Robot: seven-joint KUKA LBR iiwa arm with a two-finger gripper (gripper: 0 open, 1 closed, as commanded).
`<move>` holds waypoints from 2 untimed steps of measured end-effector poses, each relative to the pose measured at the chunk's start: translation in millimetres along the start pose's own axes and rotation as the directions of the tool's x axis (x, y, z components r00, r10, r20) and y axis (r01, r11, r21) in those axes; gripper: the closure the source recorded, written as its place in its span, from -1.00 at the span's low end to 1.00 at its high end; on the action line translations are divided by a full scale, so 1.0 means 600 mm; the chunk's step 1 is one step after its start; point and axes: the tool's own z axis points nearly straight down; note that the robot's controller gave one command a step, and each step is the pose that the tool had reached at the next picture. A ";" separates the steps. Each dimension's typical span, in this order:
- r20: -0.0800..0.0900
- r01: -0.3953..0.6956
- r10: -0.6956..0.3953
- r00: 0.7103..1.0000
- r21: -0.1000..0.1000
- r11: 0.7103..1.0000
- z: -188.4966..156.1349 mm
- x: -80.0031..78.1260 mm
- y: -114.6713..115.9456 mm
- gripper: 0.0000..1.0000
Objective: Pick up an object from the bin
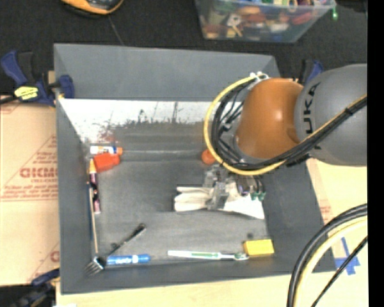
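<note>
The end effector (219, 189) hangs over a white crumpled sheet (189, 201) in mid-bin (147, 178). The sheet runs left to right, its middle hidden. I cannot tell whether the end effector is open.

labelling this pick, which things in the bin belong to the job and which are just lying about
In the job: gripper; white crumpled cloth under it, mid-bin.
Lying about: yellow block; green-and-white toothbrush; black-handled fork; blue marker; orange piece by the left wall.
</note>
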 end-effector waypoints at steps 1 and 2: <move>0.005 0.000 0.000 1.000 0.000 1.000 -0.040 -0.003 0.000 1.00; 0.006 0.000 0.000 1.000 0.000 1.000 -0.067 -0.004 -0.001 1.00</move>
